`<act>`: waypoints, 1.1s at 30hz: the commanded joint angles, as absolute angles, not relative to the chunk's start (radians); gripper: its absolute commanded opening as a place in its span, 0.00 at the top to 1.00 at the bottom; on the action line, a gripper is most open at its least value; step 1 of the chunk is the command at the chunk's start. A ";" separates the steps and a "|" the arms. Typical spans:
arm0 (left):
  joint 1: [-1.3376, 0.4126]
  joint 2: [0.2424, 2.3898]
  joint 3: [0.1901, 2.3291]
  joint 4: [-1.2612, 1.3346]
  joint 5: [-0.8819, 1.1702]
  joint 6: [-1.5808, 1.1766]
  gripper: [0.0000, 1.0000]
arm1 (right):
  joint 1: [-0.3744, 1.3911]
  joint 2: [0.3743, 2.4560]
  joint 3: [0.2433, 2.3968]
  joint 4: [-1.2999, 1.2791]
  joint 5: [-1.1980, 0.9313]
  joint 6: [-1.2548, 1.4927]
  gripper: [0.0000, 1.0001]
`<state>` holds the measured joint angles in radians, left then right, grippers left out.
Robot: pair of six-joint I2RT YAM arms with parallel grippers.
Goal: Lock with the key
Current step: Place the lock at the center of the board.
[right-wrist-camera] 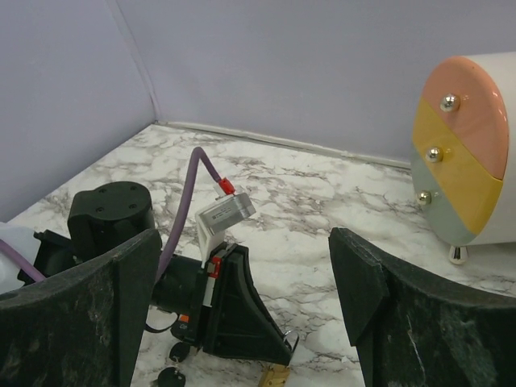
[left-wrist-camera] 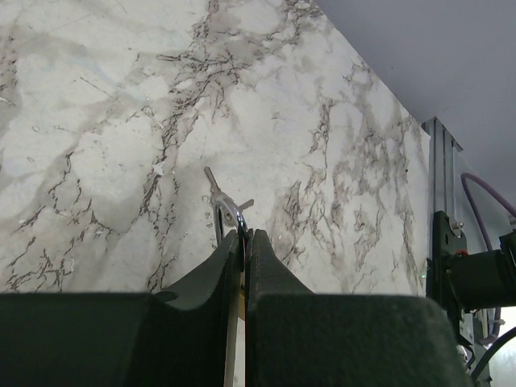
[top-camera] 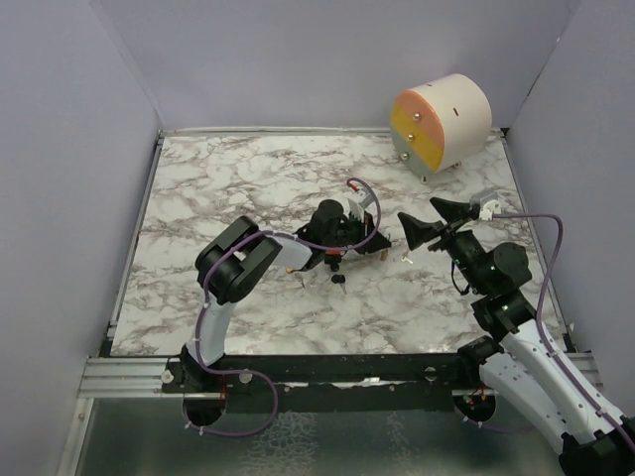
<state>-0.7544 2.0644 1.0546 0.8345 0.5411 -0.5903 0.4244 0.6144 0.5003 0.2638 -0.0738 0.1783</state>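
Clamping brass lock [left-wrist-camera: 235,318] in closed left tool [left-wrist-camera: 244,238], right tool [top-camera: 421,212] wide open, drawers [top-camera: 425,127] shut

Top view: high behind the robot, looking down on the whole marble table [top-camera: 248,178]. Left wrist: close, low over the marble. Right wrist: raised, facing left gripper [right-wrist-camera: 270,343] and round drawer cabinet [right-wrist-camera: 472,153]; top view shares both.

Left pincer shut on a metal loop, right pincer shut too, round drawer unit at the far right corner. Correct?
No: the right pincer is open, fingers wide apart in the right wrist view. The rest holds: left pincer shut on the metal loop, round drawer unit at the far right corner.
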 commanded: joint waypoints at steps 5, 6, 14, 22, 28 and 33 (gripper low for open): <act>-0.763 2.119 1.122 0.736 0.537 -0.607 1.00 | 0.426 0.610 0.506 0.293 -0.081 0.178 0.15; -0.764 2.121 1.125 0.728 0.531 -0.607 1.00 | 0.426 0.609 0.505 0.293 -0.082 0.177 0.15; -0.763 2.136 1.157 0.683 0.505 -0.598 0.89 | 0.426 0.603 0.497 0.310 -0.107 0.178 0.15; -0.764 2.115 1.174 0.551 0.422 -0.547 0.62 | 0.426 0.598 0.489 0.320 -0.113 0.180 0.15; -0.768 2.086 1.169 0.520 0.389 -0.509 0.50 | 0.426 0.610 0.487 0.329 -0.122 0.185 0.15; -0.768 2.075 1.167 0.512 0.381 -0.503 0.49 | 0.426 0.614 0.489 0.328 -0.128 0.187 0.15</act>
